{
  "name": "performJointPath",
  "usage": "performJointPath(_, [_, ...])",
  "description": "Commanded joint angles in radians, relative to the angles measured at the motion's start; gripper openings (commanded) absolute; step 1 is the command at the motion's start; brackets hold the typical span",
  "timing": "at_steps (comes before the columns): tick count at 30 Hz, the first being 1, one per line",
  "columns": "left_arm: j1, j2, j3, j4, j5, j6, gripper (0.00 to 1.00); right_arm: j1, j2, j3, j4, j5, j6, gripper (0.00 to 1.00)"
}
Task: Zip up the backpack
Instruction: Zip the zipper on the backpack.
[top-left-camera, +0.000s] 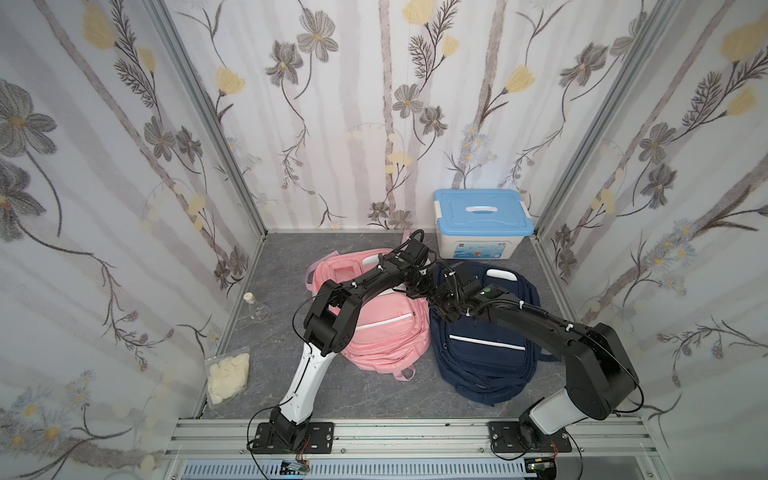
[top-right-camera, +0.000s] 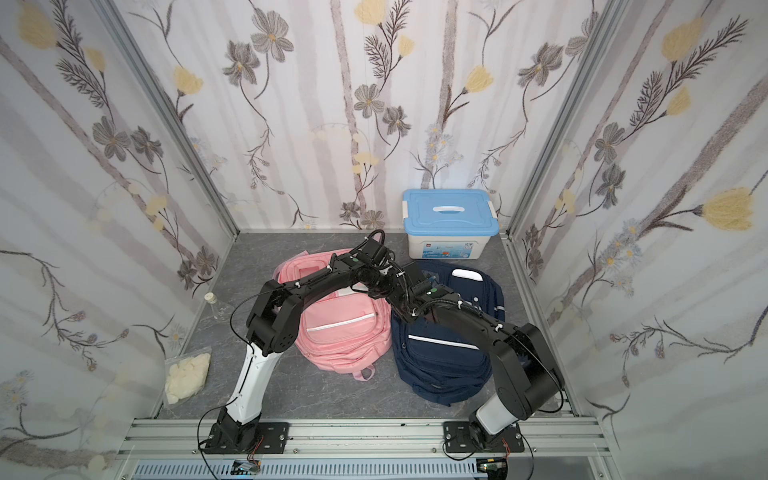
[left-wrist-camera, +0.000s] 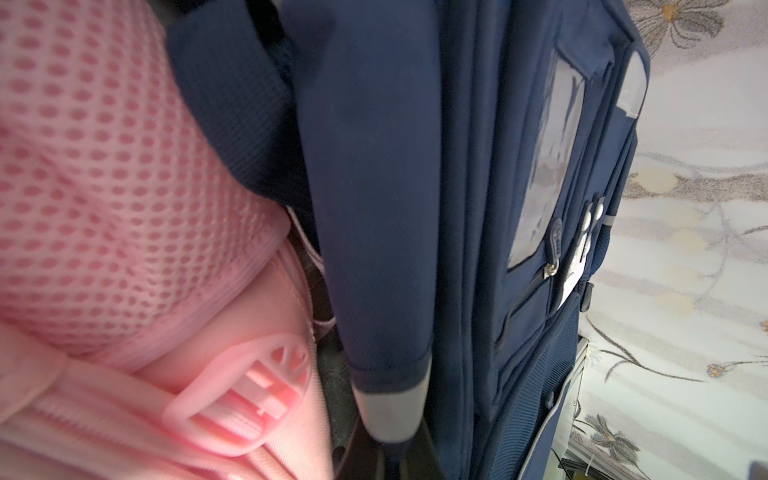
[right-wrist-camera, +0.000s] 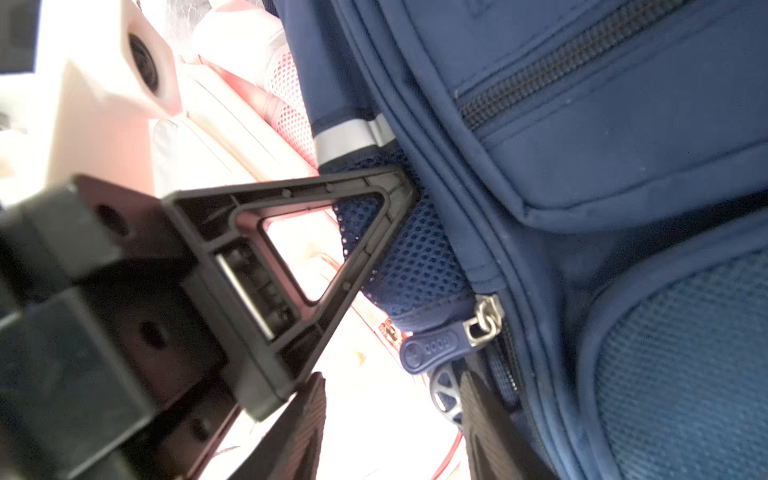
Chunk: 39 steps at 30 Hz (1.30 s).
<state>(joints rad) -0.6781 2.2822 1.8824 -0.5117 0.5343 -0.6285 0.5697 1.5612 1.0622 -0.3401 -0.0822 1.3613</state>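
Jaws of my right gripper (right-wrist-camera: 395, 380) stand apart in the right wrist view. Its two dark fingers (right-wrist-camera: 297, 424) flank a navy zipper pull (right-wrist-camera: 434, 345) clipped to a metal slider on the side of the navy backpack (top-left-camera: 482, 353), and I see nothing pinched between them. Just beside it, my left gripper (right-wrist-camera: 397, 185) has its jaws pressed together, the tip pushed against the bag's mesh side pocket (right-wrist-camera: 415, 257). Whether it holds a fold of that mesh I cannot tell. In both top views my two arms meet over the line where the navy backpack and a pink backpack (top-left-camera: 382, 328) lie flat, side by side, on the grey table (top-left-camera: 291, 257). Behind the navy bag stands a white box with a blue lid (top-left-camera: 482, 218). Near the left wall sit a glass flask (top-left-camera: 258, 309) and a clear bag of white pieces (top-left-camera: 227, 376).
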Motion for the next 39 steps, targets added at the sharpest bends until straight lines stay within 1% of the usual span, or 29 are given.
performJointPath(1, [-0.002,-0.009,0.0,0.002,0.033,0.017,0.0,0.007,-0.013,-0.008,0.059,0.019,0.081,0.54])
performJointPath(4, [-0.004,-0.013,-0.007,0.005,0.033,0.022,0.0,0.008,-0.023,-0.027,0.059,0.027,0.106,0.54])
performJointPath(8, [-0.006,-0.021,-0.017,0.016,0.041,0.023,0.0,-0.003,0.002,-0.037,0.059,0.03,0.111,0.52])
performJointPath(13, [-0.009,-0.038,-0.037,0.036,0.046,0.022,0.0,-0.029,-0.002,-0.081,0.068,0.066,0.081,0.5])
performJointPath(17, [-0.01,-0.041,-0.041,0.048,0.055,0.018,0.0,-0.032,0.012,-0.118,0.142,0.053,0.089,0.5])
performJointPath(20, [-0.011,-0.043,-0.042,0.051,0.059,0.019,0.0,-0.031,0.026,-0.12,0.217,0.053,0.079,0.49])
performJointPath(23, [-0.011,-0.048,-0.052,0.058,0.062,0.018,0.0,-0.033,0.031,-0.12,0.249,0.059,0.063,0.43])
performJointPath(25, [-0.011,-0.055,-0.066,0.071,0.065,0.016,0.0,-0.033,0.031,-0.163,0.275,0.072,0.065,0.43])
performJointPath(26, [-0.011,-0.057,-0.07,0.076,0.066,0.015,0.0,-0.034,0.031,-0.175,0.295,0.075,0.073,0.42])
performJointPath(28, [-0.01,-0.063,-0.079,0.083,0.068,0.014,0.0,-0.037,0.031,-0.225,0.356,0.084,0.113,0.38])
performJointPath(32, [-0.011,-0.069,-0.092,0.1,0.077,0.009,0.0,-0.045,0.03,-0.302,0.441,0.1,0.164,0.37])
performJointPath(33, [-0.011,-0.069,-0.093,0.101,0.081,0.008,0.0,-0.049,0.03,-0.315,0.454,0.103,0.169,0.36])
performJointPath(36, [-0.011,-0.072,-0.101,0.111,0.09,0.003,0.0,-0.054,0.03,-0.336,0.497,0.104,0.176,0.3])
performJointPath(39, [-0.011,-0.079,-0.116,0.117,0.09,0.006,0.0,-0.057,0.03,-0.324,0.497,0.103,0.156,0.18])
